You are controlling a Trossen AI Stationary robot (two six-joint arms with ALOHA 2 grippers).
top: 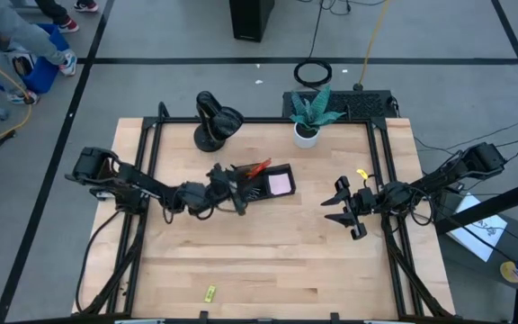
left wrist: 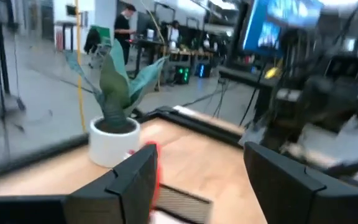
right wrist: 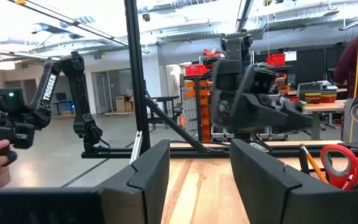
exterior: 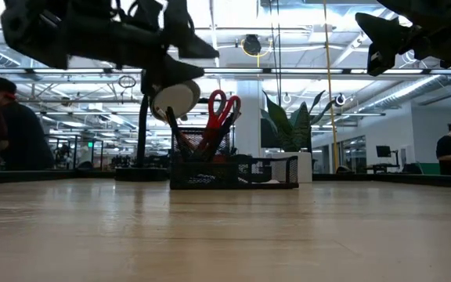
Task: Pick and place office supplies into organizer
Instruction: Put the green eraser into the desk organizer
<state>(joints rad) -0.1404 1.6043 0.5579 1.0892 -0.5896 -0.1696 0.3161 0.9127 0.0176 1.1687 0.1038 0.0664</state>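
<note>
White lettering reading "TROSSEN" runs along the dark left arm [right wrist: 51, 93] in the right wrist view; no other writing is legible. The small black mesh organizer with divided compartments [top: 263, 183] sits on the light wooden table [top: 268, 261] between its middle and the far edge. Red-handled scissors [exterior: 222, 108] stand upright in its taller section beside orange pencils [top: 259, 167], and a pink square sticky-note pad [top: 281, 184] lies in a low compartment. The left gripper [top: 238, 189] hovers at the organizer's taller end, fingers [left wrist: 132, 180] spread, grasping nothing. The right gripper [top: 345, 209] hangs well apart from the organizer, fingers [right wrist: 151, 174] parted and empty. A small yellow-green piece [top: 210, 292] lies near the table's front edge.
</note>
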